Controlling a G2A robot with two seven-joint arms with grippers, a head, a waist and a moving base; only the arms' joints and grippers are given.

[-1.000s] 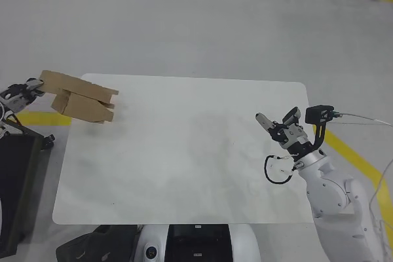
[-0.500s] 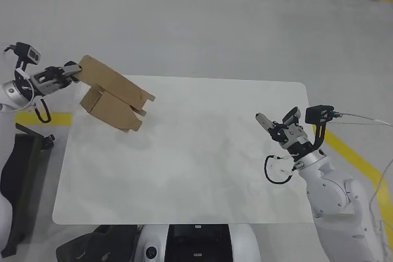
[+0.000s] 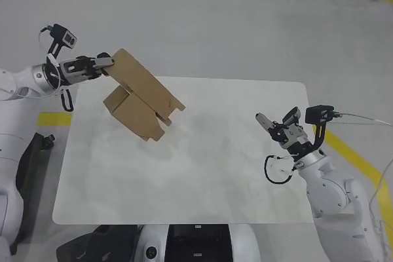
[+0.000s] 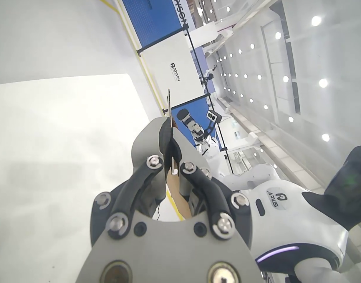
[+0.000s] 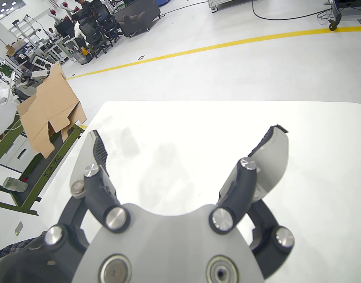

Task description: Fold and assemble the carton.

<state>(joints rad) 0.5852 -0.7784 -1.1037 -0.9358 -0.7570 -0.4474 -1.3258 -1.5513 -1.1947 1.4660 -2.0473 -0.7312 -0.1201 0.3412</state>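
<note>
A flattened brown carton (image 3: 143,98) hangs in the air over the far left corner of the white table (image 3: 203,170), tilted, with its flaps loose. My left gripper (image 3: 110,63) is shut on the carton's far upper edge. In the left wrist view the carton (image 4: 170,125) appears edge-on, pinched between the fingers of my left gripper (image 4: 168,141). My right gripper (image 3: 277,118) stands open above the table's right side, holding nothing. From the right wrist view, the carton (image 5: 49,110) shows far off beyond the table, and my right gripper (image 5: 189,139) has its fingers spread wide.
A dark green rack (image 5: 42,166) stands beside the table on the carton's side, seen in the right wrist view. A black frame (image 3: 26,170) lies by the table's left edge. A yellow floor line (image 3: 354,157) runs behind the right arm.
My left arm has swung the carton up and rightward, from beyond the table's left corner to above the table. The right arm has not moved.
</note>
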